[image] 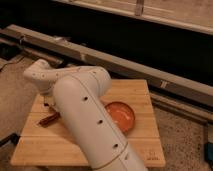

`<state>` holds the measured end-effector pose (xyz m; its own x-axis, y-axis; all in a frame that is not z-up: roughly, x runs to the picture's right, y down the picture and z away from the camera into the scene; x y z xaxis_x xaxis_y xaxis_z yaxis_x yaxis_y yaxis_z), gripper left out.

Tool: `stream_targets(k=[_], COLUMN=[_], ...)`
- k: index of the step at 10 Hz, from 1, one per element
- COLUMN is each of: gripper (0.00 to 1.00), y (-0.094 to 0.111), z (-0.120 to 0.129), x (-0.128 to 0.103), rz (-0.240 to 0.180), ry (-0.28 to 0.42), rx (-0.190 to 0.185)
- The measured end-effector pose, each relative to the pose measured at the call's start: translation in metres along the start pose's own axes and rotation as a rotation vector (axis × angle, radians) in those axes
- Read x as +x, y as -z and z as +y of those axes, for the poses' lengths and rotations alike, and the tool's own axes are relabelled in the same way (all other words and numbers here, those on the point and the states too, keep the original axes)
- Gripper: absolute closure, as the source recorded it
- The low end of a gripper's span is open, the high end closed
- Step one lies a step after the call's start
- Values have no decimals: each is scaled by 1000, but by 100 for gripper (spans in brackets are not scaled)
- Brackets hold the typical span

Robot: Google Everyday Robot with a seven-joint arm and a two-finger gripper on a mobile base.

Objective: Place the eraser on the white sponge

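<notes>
My gripper (50, 102) sits hidden behind my arm (87, 120) over the table's (145, 150) left side; its jaws are opening, but eraser, sponge and progress I cannot tell.

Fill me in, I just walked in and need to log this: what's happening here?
A white robot arm reaches across a wooden table toward its far left side. Its pincer is behind the arm's end there, hidden from the camera, as are the eraser and sponge. An orange bowl sits mid-table beside the arm, and a red-handled tool lies at the left.
</notes>
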<state>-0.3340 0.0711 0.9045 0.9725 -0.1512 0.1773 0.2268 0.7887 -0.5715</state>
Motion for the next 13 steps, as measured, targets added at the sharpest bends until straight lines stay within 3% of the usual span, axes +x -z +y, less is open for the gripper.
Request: stream_targets(k=[7,10,13], gripper=[20,20,20], y=[3,28,28], z=[-2,-1,0], x=[11,19,16], rz=[-1,-48,-51], ry=[13,0,3], rx=[-33,-38,-41])
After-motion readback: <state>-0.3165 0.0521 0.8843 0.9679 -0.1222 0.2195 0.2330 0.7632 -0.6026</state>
